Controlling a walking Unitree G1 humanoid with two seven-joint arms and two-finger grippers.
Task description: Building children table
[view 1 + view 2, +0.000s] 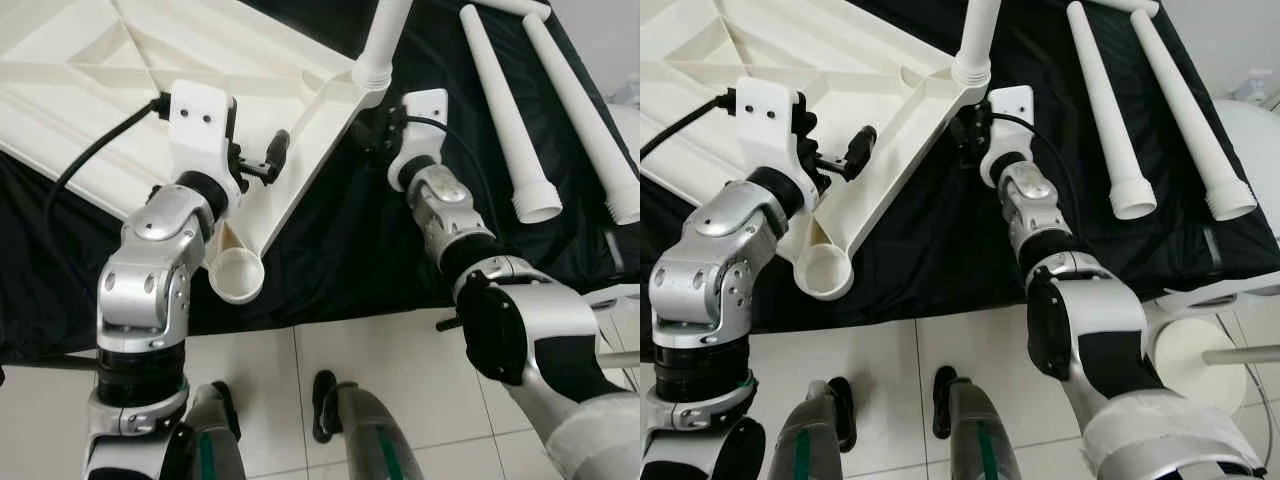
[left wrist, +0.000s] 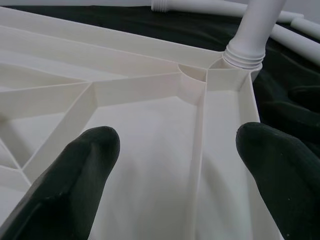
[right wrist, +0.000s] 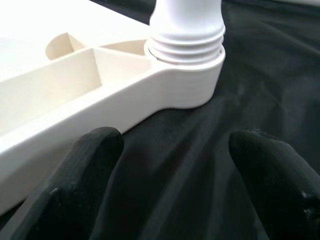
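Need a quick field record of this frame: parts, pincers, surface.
tabletop: white ribbed tabletop, upside down on black cloth
fitted leg: one leg standing in a corner socket
empty socket: near corner socket, no leg
loose legs: three legs lying on the cloth, two on the robot's right and one across the back
left pincer: left pincer open, over the tabletop's ribbed underside
right pincer: right pincer open, beside the fitted leg's corner, not touching
floor: white tiles

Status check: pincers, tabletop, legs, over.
Left pincer open over upturned tabletop. Right pincer open beside corner with one leg seated. Three loose legs on black cloth.
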